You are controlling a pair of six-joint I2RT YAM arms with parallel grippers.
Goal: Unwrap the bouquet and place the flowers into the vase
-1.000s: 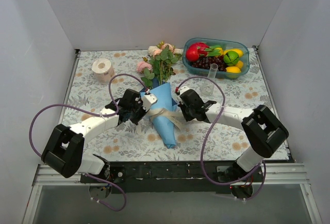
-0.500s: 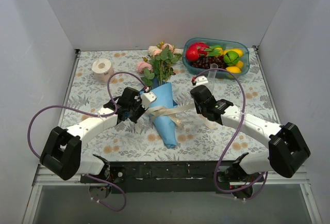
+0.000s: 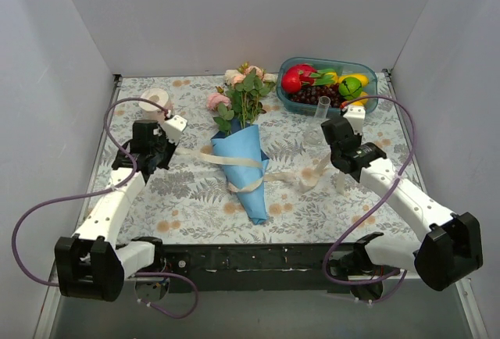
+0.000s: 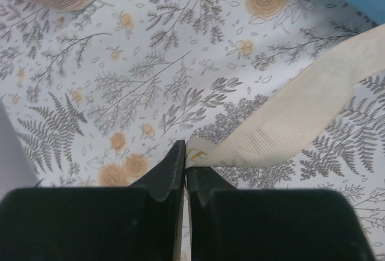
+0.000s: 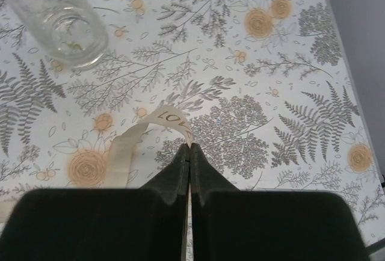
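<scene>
— Looking at the left gripper (image 4: 185, 159), what does it have?

— Its jaws are pressed together on one end of the cream ribbon (image 4: 289, 122), which runs off to the upper right of that wrist view. From above, this gripper sits at the left of the frame, just below the roll of toilet paper.

— And the right gripper (image 5: 190, 150)?

— Clamped tight too, pinching the other ribbon end, which curls up off the tablecloth (image 3: 187, 198). The vase (image 5: 57, 17) stands upright at the upper left of its wrist view, near the jaws but apart from them.

— Where is the bouquet (image 3: 244, 171)?

— It lies in the middle of the overhead frame. The tip of the blue cone points toward the bottom edge, and the flowers (image 3: 246, 89) spread toward the top. The ribbon trails out from it to both sides. It seems to loop once around the paper, though from above I can't be sure.

— Anything close to the vase?

— The teal fruit tray (image 3: 371, 101) is at the upper right, just behind it.
</scene>
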